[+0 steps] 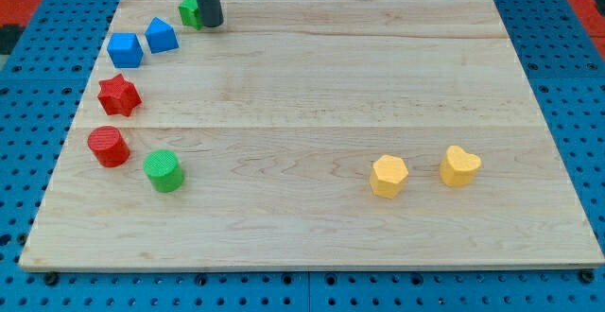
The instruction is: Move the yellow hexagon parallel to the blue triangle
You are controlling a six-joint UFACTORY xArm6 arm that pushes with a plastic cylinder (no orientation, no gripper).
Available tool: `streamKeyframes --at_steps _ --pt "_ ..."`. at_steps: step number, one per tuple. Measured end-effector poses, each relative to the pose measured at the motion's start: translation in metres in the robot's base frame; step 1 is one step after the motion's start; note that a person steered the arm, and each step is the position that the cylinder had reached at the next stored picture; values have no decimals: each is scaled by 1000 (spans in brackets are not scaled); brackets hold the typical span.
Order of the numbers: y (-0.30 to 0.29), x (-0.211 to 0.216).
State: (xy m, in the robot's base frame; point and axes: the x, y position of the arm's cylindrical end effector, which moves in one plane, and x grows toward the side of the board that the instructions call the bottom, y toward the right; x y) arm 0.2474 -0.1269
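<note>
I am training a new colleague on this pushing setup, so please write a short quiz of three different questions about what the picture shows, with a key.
1. True or false: my tip touches the yellow hexagon block.
2. Multiple choice: which block stands nearest to the yellow hexagon block? A) the yellow heart-shaped block B) the green cylinder block C) the red star block
3. Fill in: the blue triangle block stands near the wooden board's top-____ corner in the view.

Key: 1. False; my tip is at the view's top left, against a partly hidden green block. 2. A. 3. left.
</note>
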Motion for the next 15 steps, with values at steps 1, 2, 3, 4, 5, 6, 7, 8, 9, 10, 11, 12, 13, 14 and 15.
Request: streamKeyframes --at_steps 1,2,3,4,5,6,7,8,9,10,11,12,13,14,15 --pt "4 0" --pt "9 1" --pt "50 2" --pt "22 -27" --pt "7 -25" --pt "65 46" --pt "159 125" --pt "163 196" --pt "120 248" --pt "170 327" --pt "223 327" --pt "224 288" --pt "205 220" --pt "187 152" --pt "158 84"
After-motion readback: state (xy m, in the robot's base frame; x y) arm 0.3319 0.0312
